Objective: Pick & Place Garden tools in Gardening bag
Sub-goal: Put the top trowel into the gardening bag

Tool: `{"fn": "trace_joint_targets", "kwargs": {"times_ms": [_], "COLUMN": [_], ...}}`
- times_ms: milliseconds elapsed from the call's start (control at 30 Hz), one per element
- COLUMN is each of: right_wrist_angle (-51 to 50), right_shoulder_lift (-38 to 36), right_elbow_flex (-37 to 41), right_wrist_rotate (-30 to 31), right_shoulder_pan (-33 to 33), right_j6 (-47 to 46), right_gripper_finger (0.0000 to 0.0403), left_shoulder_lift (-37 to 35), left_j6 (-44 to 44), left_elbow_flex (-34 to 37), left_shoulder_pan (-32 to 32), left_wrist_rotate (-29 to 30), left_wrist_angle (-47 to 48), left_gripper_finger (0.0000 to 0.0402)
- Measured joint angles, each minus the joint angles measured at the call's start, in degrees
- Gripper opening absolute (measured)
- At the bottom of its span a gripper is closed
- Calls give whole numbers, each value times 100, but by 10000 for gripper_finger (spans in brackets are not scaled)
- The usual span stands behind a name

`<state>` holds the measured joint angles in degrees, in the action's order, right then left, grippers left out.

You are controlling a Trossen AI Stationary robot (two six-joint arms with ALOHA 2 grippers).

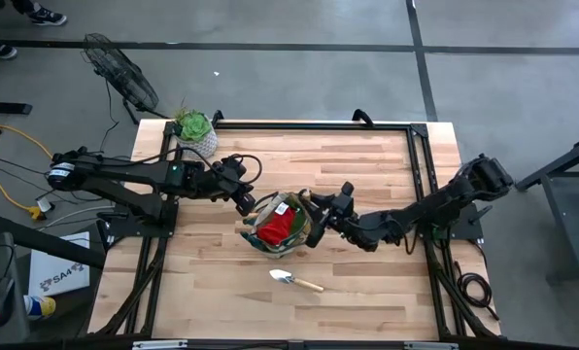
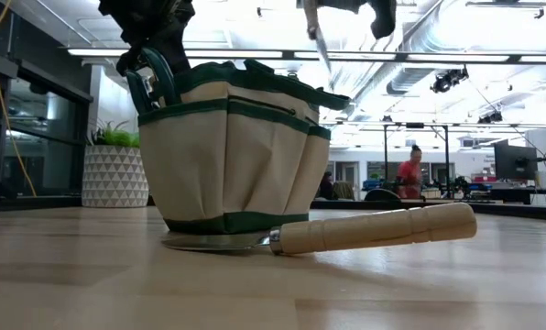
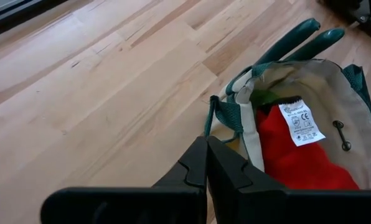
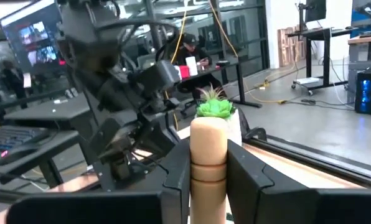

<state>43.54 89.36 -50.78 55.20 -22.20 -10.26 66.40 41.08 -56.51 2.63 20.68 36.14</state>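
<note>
Both claws meet at the gardening bag [image 1: 280, 225] mid-table, a trowel [image 1: 294, 281] lying just beside it.

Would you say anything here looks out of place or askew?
Only one thing: a trowel lies flat on the table, outside the gardening bag. The right gripper holds another trowel's wooden handle; the left gripper is shut beside the bag's rim.

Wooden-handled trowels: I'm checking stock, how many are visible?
2. One silver-bladed, wooden-handled trowel lies on the table beside the beige fabric bag; the right gripper grips another's handle. More may be hidden inside.
</note>
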Motion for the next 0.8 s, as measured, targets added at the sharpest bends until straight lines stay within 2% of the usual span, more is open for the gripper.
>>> {"fn": "trace_joint_targets", "kwargs": {"times_ms": [333,800], "right_wrist_angle": [88,0], "right_shoulder_lift": [389,393], "right_elbow_flex": [0,0], "right_wrist_rotate": [-322,-372], "right_shoulder_pan": [207,257], "right_j6": [-17,258], "right_gripper_finger": [60,60], "left_shoulder_lift": [23,23], "left_j6": [182,232], "left_elbow_flex": [2,2], "left_shoulder_pan": [0,0], "left_wrist_rotate": [-2,76], "left_wrist_angle": [2,2], "left_gripper_finger": [0,0]}}
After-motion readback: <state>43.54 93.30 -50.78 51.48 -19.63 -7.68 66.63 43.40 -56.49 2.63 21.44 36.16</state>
